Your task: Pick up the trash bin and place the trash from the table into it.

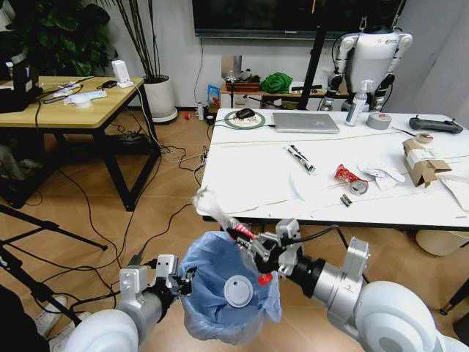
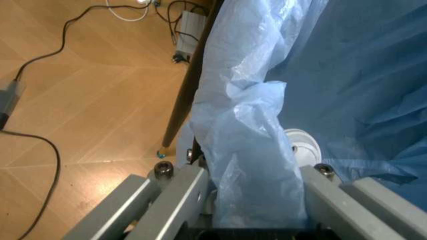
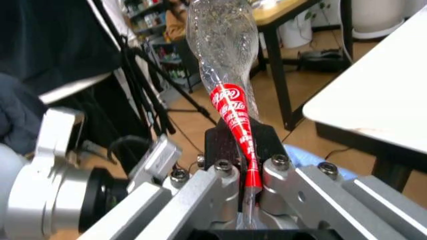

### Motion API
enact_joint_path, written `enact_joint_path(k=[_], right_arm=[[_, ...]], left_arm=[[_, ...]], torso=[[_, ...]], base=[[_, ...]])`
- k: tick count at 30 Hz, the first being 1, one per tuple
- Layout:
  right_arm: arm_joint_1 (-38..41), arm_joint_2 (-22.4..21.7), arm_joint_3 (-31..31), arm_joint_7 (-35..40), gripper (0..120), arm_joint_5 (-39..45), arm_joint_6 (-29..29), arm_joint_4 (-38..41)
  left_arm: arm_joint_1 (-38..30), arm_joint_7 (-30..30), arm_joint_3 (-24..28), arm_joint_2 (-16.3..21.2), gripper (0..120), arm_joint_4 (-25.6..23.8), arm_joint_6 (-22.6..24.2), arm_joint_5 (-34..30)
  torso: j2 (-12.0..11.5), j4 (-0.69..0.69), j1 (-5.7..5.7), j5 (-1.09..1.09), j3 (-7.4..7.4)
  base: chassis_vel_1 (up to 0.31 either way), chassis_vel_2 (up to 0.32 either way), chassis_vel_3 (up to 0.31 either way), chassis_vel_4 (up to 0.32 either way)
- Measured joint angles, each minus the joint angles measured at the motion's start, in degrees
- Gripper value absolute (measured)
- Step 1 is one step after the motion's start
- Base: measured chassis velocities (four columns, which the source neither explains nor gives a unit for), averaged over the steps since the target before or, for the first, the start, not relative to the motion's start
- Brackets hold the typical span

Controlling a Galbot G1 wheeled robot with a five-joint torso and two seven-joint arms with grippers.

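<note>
Trash bin (image 1: 223,293): held off the floor before the table's near edge, mouth up, white cup lid (image 1: 238,291) inside.
Left gripper (image 1: 178,282): clamped on the bin's blue-bagged rim.
Right gripper (image 1: 253,246): pinched shut on a flattened clear bottle (image 1: 220,214) with red label, over the bin's mouth.
Bottle axis: slanting up and away toward the table's edge.
Table (image 1: 256,176): laptop (image 1: 305,122), tape roll (image 1: 379,121), crushed red can (image 1: 346,176), torn cardboard box (image 1: 423,161).
Hidden: bin's lower body, wrapped by bag.

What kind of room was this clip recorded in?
Most likely an office or robotics lab: a white table carrying a laptop, a white humanoid robot standing by the back wall, a wall screen, and cables trailing over the wooden floor.
</note>
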Motion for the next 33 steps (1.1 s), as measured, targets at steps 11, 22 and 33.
enact_joint_path(k=[11, 22, 33], right_arm=[[-2.08, 1.22, -2.14, 0.16, 19, -4.05, -0.87, 0.12], [-4.34, 0.45, 4.59, 0.12, 65, -4.4, -0.28, 2.22], [7.42, 1.42, 12.59, 22.44, 100, 6.23, -3.12, -6.33]], left_arm=[[0.41, 0.11, 0.58, 0.12, 2, -0.33, 0.0, 0.21], [0.66, 0.35, 0.87, 0.12, 2, -0.91, 0.0, 0.64], [1.84, 1.79, -0.09, 0.47, 2, -1.61, 0.0, 1.73]], torso=[[-0.01, 0.0, 0.0, 0.0, 0.0], [-0.01, 0.0, 0.0, 0.0, 0.0], [-0.01, 0.0, 0.0, 0.0, 0.01]], base=[[0.0, 0.0, 0.0, 0.0], [0.0, 0.0, 0.0, 0.0], [0.0, 0.0, 0.0, 0.0]])
